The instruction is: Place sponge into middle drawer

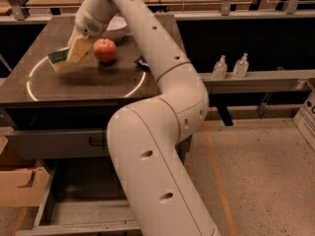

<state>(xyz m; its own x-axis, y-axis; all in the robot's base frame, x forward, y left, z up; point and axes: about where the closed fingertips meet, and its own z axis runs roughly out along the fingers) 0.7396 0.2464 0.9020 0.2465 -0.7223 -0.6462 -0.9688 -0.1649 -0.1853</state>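
Observation:
The sponge (60, 59), pale yellow with a dark green layer, is held just above the left part of the dark countertop (88, 82). My gripper (75, 53) comes down from above and is shut on the sponge's right end. The red apple (105, 50) stands just right of the gripper. The middle drawer (74, 213) is pulled open low at the front left, its grey floor and side rails showing. My arm crosses the picture and hides the drawer's right part.
A white bowl (114, 31) stands behind the apple. A dark snack packet (143, 63) lies at the counter's right. A grey drawer with a black handle (59, 142) is above the open one. A cardboard box (15, 186) is at the left. Two bottles (230, 66) stand on a shelf to the right.

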